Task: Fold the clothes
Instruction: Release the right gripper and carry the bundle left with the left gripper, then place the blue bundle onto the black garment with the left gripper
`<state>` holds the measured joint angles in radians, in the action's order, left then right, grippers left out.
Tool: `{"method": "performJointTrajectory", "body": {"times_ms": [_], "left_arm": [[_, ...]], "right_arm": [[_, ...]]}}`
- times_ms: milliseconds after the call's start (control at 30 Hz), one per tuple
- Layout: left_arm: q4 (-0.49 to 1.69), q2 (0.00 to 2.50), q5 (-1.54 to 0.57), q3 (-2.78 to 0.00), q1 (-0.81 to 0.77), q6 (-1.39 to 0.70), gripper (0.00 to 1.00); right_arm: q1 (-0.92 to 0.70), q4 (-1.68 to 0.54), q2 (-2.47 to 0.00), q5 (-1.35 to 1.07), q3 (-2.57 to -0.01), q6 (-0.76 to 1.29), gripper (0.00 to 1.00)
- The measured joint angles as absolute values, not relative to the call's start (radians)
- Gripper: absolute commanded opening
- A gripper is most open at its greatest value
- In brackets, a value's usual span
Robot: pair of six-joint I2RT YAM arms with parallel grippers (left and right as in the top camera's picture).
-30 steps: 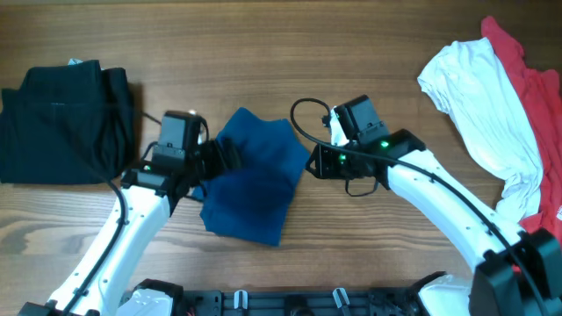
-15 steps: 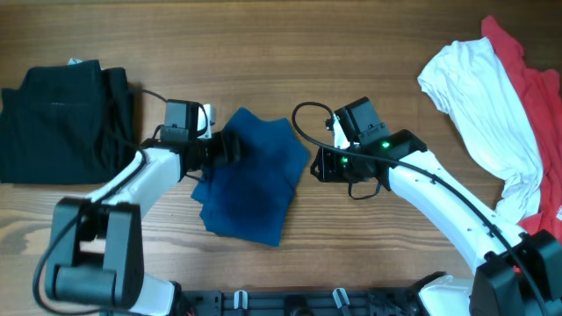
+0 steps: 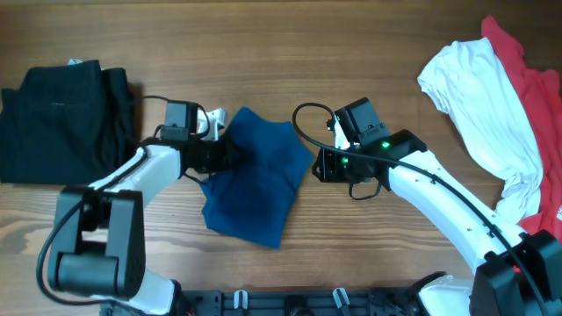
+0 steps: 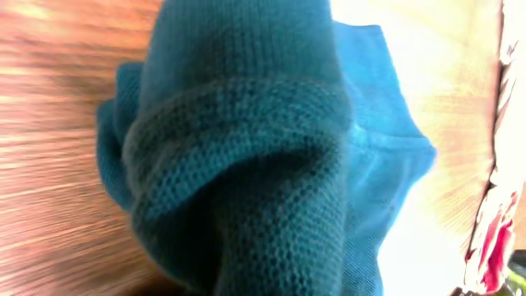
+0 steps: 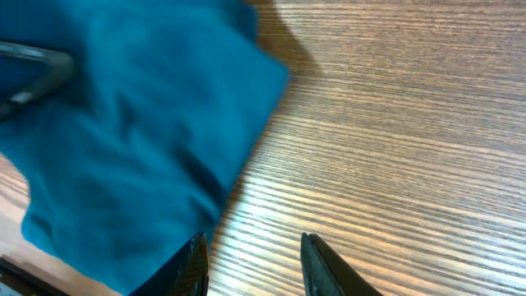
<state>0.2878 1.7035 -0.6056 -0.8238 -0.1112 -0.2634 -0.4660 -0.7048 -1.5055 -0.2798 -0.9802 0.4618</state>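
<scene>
**Left claw now buried in the shirt's left edge**

In the last second the left claw (image 3: 228, 151) has pushed in over the left edge of the blue shirt (image 3: 255, 184), which lies crumpled mid-frame on the surface (image 3: 263, 35). My left wrist view shows a bunched ridge of knit. The fingers are hidden, so I cannot tell if it has clamped. The right claw (image 5: 255, 267) hangs parted and empty over bare wood beside the shirt's right edge. I judge that a fold is only beginning.
</scene>
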Motion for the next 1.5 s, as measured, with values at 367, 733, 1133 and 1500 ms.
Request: {"method": "performJointTrajectory", "body": {"times_ms": [367, 733, 1133, 1500], "left_arm": [[0.382, 1.401, -0.457, -1.029, 0.128, -0.259, 0.04], [0.366, 1.36, -0.322, -1.032, 0.414, -0.255, 0.04], [0.129, 1.369, -0.302, -1.032, 0.554, -0.255, 0.06], [-0.051, 1.57, -0.231, -1.032, 0.652, -0.249, 0.8]], "right_arm": [[-0.466, -0.721, -1.505, -0.253, -0.98, 0.458, 0.37], [-0.466, -0.722, -1.505, -0.242, -0.98, 0.458, 0.37], [-0.466, -0.722, -1.505, -0.242, -0.98, 0.458, 0.37], [-0.466, -0.727, -1.505, -0.241, -0.98, 0.458, 0.38]]}}
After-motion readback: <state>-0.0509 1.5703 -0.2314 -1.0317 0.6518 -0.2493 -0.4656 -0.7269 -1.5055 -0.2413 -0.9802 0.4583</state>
